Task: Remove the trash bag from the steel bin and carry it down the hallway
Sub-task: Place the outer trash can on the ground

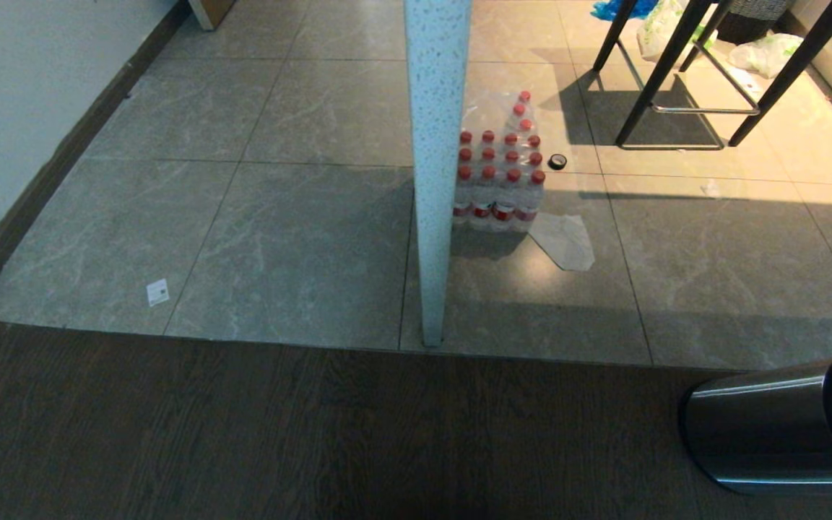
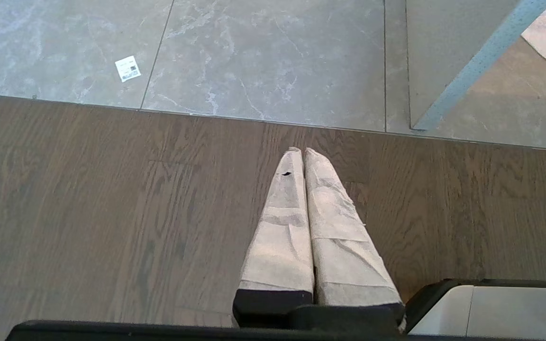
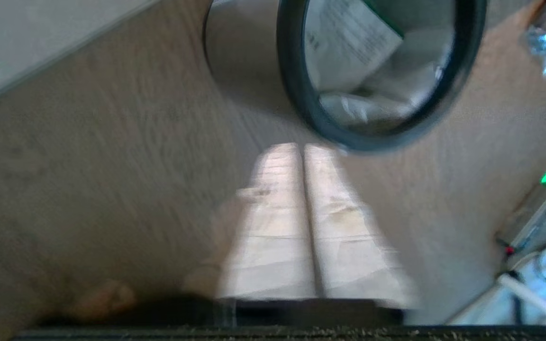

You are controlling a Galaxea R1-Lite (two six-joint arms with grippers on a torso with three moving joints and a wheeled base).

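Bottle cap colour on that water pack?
Red caps on the bottle pack; head view shows it best.

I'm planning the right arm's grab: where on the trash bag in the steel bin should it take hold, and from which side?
From above, straight down through the black ring of the steel bin. The trash bag lies crumpled inside, below the rim, so pinch an upper fold of loose plastic; no handle loops can be made out. The right gripper is beside the rim.

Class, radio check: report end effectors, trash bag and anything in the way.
Left end effector shut, over wood floor. Right end effector shut, empty, just short of the steel bin. Trash bag inside the bin. Nothing between.
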